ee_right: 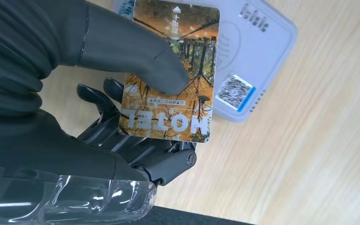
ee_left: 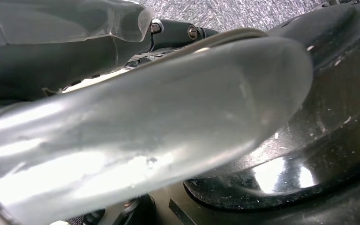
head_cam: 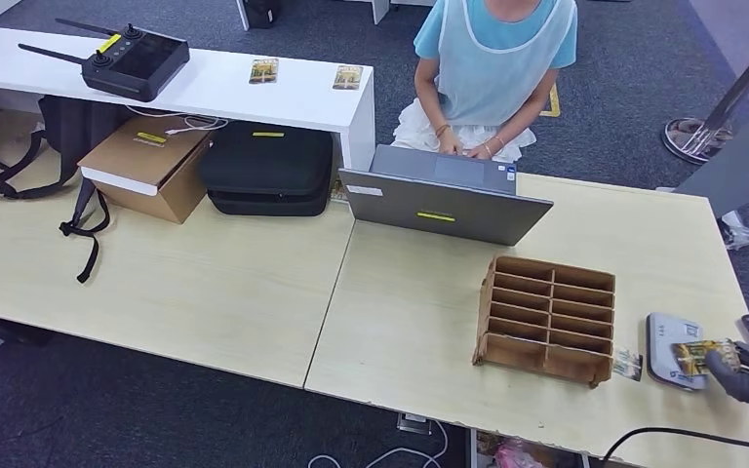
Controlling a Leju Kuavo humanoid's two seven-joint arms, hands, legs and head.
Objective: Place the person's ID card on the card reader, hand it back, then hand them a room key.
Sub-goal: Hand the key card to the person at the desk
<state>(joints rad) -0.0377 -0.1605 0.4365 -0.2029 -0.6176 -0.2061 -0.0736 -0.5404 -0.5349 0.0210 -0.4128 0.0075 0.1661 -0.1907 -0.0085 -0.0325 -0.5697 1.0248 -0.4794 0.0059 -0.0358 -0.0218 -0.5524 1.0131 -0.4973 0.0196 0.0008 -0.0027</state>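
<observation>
Two cards (head_cam: 263,70) lie on the white counter at left; a person (head_cam: 495,68) types at the laptop (head_cam: 444,205). The right hand (head_cam: 741,369) pinches a card (ee_right: 171,72) (printed HOTEL) over the card reader (head_cam: 665,343). The left hand's (ee_left: 136,126) state is unclear.

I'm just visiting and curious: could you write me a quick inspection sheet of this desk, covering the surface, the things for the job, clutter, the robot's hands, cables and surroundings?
Surface: pale wooden table, two tops joined.
Job's things: card printed HOTEL, over the grey card reader; slotted wooden organizer beside it, another card at its base.
Clutter: laptop, cardboard box, black case, remote controller.
Hands: right hand pinches the card; left hand too close to judge.
Cables: black cable at the table's near edge.
Surroundings: person seated at the laptop; white counter with two cards.
</observation>
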